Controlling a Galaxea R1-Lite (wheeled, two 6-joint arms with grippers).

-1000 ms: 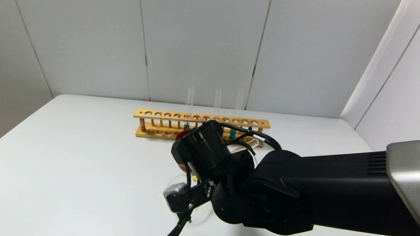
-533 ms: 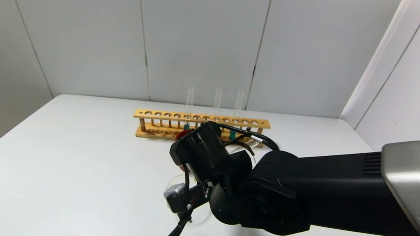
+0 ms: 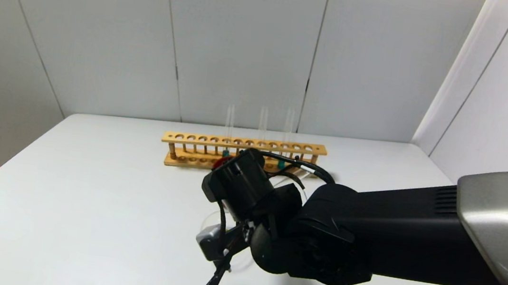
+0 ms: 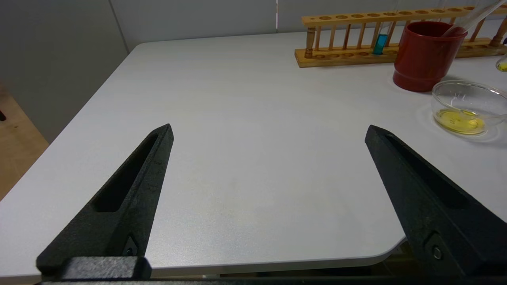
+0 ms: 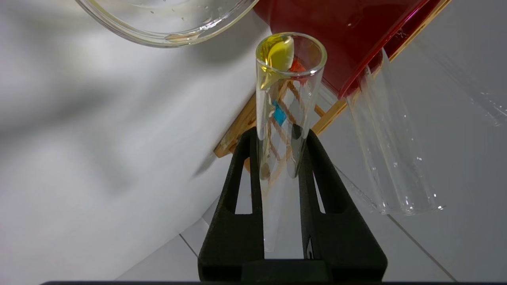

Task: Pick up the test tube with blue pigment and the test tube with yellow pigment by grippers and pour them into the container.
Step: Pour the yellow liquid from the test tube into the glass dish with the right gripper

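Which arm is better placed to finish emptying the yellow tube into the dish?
Right. The right gripper is shut on the yellow tube, tipped by the glass dish. The left gripper hangs open, apart from it.

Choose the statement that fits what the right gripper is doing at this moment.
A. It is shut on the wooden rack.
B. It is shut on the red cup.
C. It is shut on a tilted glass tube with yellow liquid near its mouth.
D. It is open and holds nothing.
C. In the right wrist view the right gripper clamps the yellow tube, yellow liquid at its mouth beside the glass dish.
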